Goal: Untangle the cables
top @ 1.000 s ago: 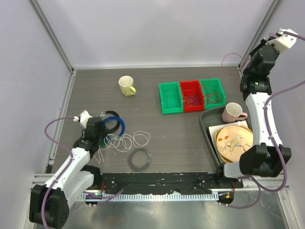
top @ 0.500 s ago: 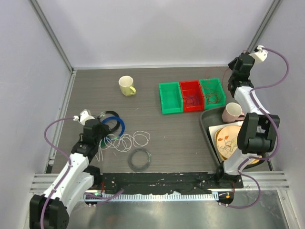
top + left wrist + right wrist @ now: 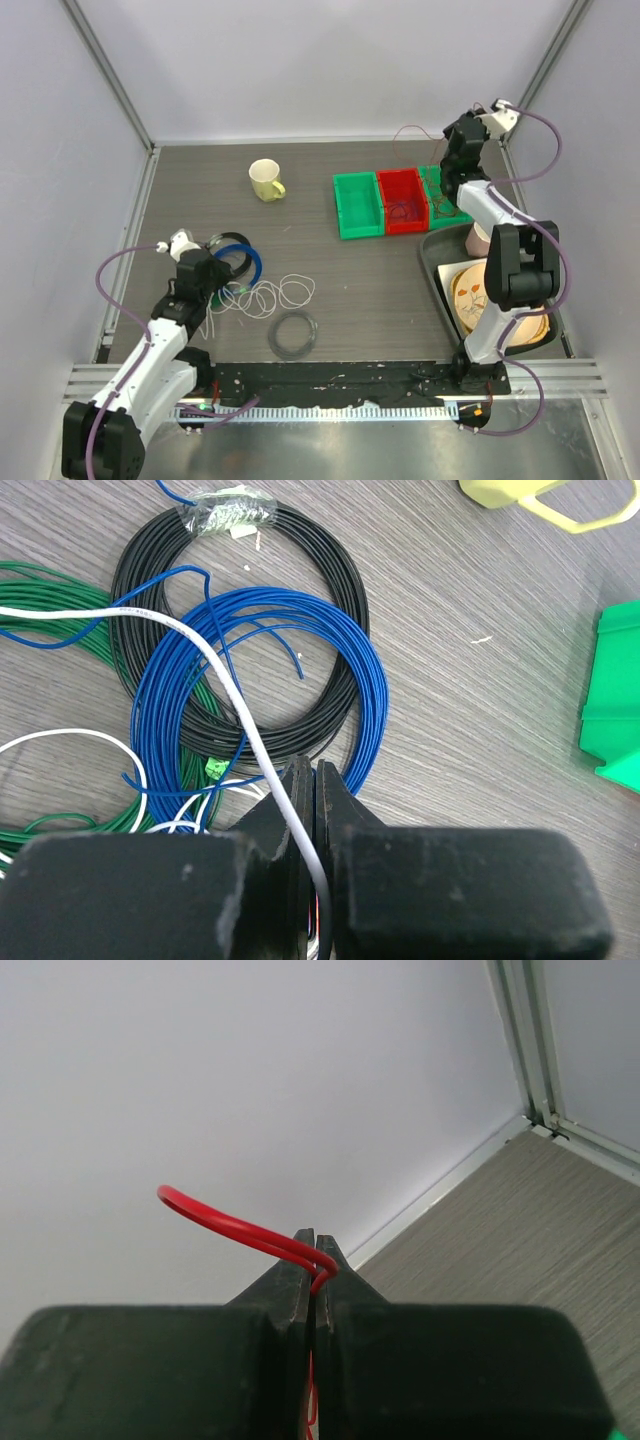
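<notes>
right gripper (image 3: 314,1245) swings in to one o'clock, pinched shut on the red cable (image 3: 230,1222); left gripper (image 3: 312,775) stays clamped on the white cable (image 3: 215,665). red looks separated.

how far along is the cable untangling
Roughly midway, it seems. Done: thin wires already lie in the red bin and the green bin beside it. In hand: the right end effector pinches a red cable lifted near the back wall; the left end effector pinches a white cable. Left: white loops overlapping the blue coil, black coil and green wire.
</notes>
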